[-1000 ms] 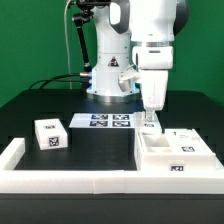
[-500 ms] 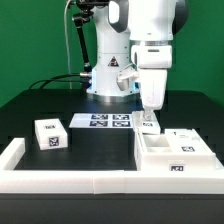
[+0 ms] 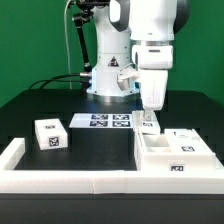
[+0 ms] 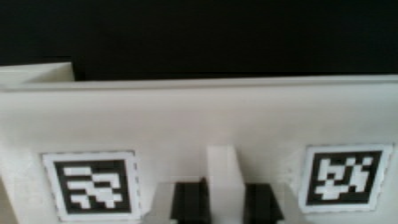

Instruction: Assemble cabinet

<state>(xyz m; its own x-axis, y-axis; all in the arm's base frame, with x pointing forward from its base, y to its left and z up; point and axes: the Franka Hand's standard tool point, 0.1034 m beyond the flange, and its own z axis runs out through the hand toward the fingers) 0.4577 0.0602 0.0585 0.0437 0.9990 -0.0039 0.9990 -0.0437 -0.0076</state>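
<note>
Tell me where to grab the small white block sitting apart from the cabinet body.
Probably from straight above, closing on two opposite upright sides of the block. It sits flat on the table, boxy with parallel faces, and nothing touches its sides.

Cabinet (image 3: 172,150), lower right of frame, is looking matt white and smooth, prob. plastic. Its tags (image 4: 95,185) are showing as flat black-and-white print. Small block (image 3: 51,134), lower left, is showing same finish. Tabletop (image 3: 95,150) is looking matt black, w/ a low matt white rim (image 3: 60,182). Arm shell (image 3: 150,25), top of frame, is gleaming glossy white.
</note>
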